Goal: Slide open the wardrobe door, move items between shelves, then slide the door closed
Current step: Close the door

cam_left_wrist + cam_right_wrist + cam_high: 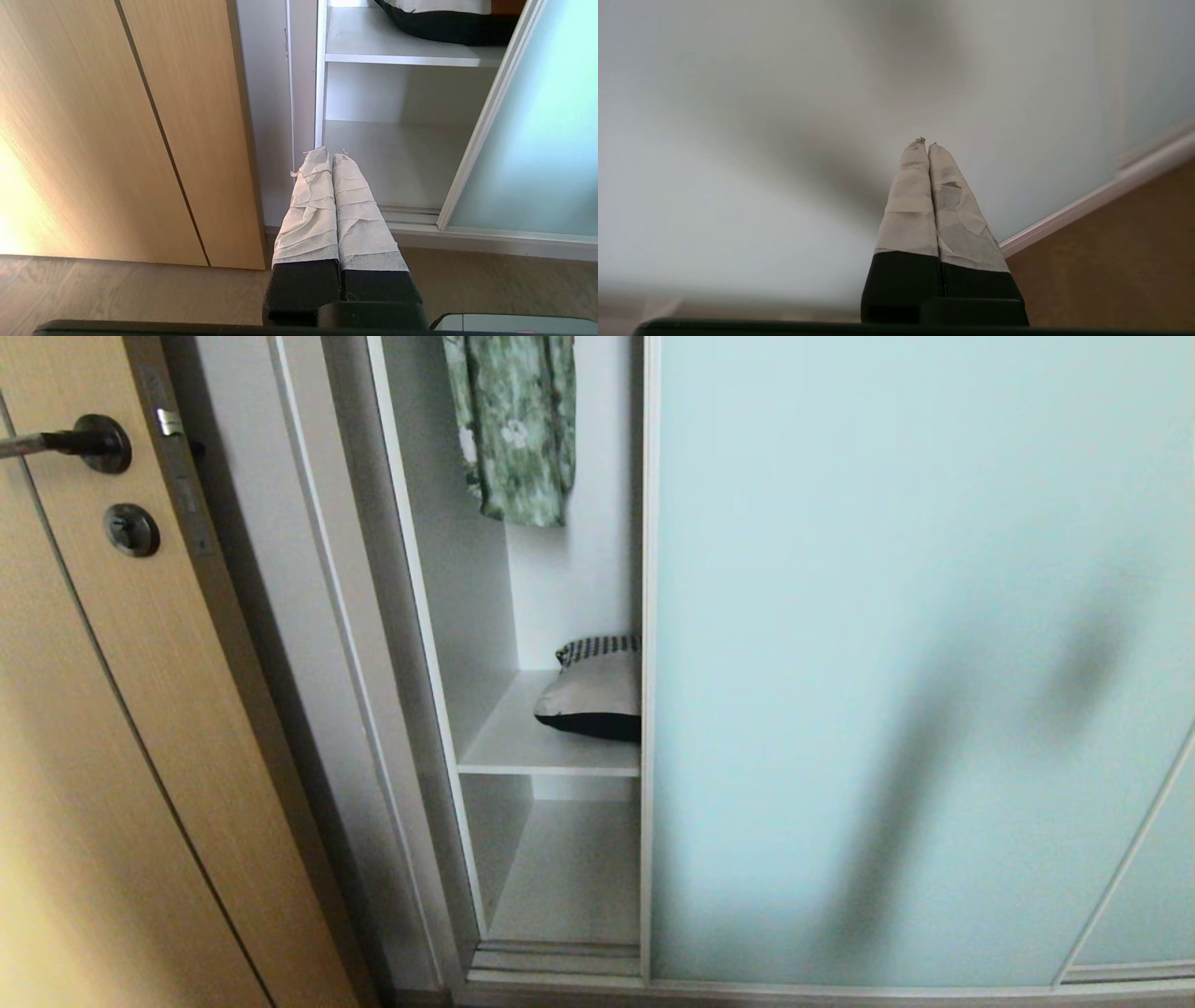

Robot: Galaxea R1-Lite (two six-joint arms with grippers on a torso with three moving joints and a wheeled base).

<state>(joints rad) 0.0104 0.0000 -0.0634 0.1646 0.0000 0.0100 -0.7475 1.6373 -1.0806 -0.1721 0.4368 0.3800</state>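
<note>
1. First, at the far left in the head view stands the tan wooden door, with a dark lever handle and a round lock under it.
2. Next to it is the pale wardrobe frame, then the open part of the compartment.
3. Inside, at the top, a green floral garment hangs down.
4. Below it, the upper shelf carries a cushion, black underneath and pale on top with a checked piece; its right part is hidden behind the door edge.
5. The lower shelf lies under it.
6. The sliding wardrobe door, frosted blue-green glass in a thin silver frame, covers the rest to the right and is partly open; a dark blurred shadow lies on it.
7. The left gripper points low toward the frame, its cloth-wrapped fingers pressed together and holding nothing.
8. The right gripper faces the frosted glass, fingers also pressed together, empty.
</note>
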